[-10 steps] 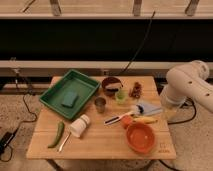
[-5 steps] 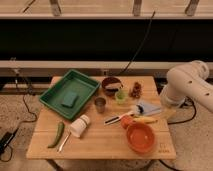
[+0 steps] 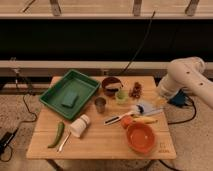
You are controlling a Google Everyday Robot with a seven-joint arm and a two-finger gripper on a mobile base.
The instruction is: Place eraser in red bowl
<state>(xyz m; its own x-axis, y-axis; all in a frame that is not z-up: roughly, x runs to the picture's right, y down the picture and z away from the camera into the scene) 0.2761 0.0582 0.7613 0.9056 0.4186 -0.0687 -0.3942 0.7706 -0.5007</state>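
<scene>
The red bowl is wide, shallow and orange-red, and stands at the table's front right. A pale blue-and-white block, likely the eraser, lies on the table behind the bowl, near the right edge. My white arm comes in from the right and bends down to the table's right edge. My gripper is at its lower end, just right of the block. I cannot tell whether it touches the block.
A green tray at the back left holds a teal block. A dark maroon bowl, green cup, metal cup, tipped white cup, green vegetable, brush and yellow item lie about.
</scene>
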